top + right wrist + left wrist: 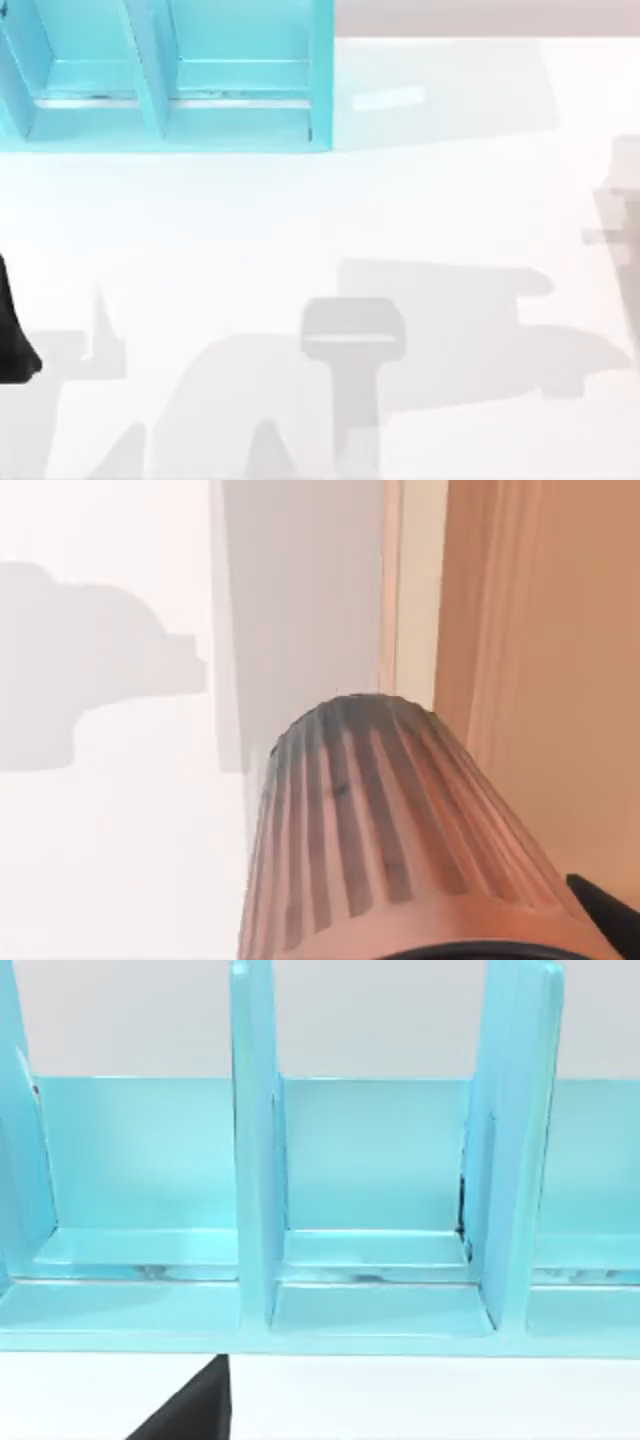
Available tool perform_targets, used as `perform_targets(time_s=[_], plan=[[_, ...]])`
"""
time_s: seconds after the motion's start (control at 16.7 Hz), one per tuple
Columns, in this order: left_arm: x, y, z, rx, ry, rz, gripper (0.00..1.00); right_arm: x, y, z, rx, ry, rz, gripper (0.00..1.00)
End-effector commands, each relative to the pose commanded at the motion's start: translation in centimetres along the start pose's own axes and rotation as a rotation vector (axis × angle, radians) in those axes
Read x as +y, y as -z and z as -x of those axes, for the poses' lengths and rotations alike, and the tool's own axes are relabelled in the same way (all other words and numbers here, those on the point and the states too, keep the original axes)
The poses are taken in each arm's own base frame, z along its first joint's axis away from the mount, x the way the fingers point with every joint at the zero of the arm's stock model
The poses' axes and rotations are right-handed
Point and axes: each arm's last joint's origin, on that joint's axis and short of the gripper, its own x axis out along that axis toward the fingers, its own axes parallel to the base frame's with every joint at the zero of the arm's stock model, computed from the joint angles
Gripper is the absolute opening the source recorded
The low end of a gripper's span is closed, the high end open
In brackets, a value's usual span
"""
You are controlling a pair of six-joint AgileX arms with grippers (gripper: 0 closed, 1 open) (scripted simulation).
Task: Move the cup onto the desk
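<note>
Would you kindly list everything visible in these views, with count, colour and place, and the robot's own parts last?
cup: one, pinkish-brown with fine vertical ribs, close in front of the right wrist camera, above the white surface.
shelf unit: one, turquoise-blue with upright dividers and open compartments, at the far left of the desk in the top view; the left wrist view faces it.
desk: one, plain glossy white, crossed by grey shadows.
tan panel: one, light brown, beside the cup in the right wrist view; what it is, I cannot tell.
left arm: one, black, at the left edge of the top view.
right arm: one, black, at the lower right of the right wrist view.
</note>
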Motion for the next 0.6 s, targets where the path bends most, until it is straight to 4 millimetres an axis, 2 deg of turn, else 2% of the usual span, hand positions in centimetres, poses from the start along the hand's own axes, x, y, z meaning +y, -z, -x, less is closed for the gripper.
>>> perform_targets(time_s=[0.12,0.3,0.42,0.6], plan=[[0.0,0.0,0.0,0.000,0.000,0.000,1.00,4.3,-2.4,0.6,0.016,0.011,0.001,0.00],[0.0,0.0,0.0,0.000,0.000,0.000,1.00,13.8,-4.6,1.2,0.030,0.031,0.000,0.00],[0.0,0.0,0.0,0.000,0.000,0.000,1.00,21.5,-4.0,1.2,0.031,0.045,0.000,0.00],[0.0,0.0,0.0,0.000,0.000,0.000,1.00,32.3,0.3,0.6,0.016,0.060,-0.001,0.00]])
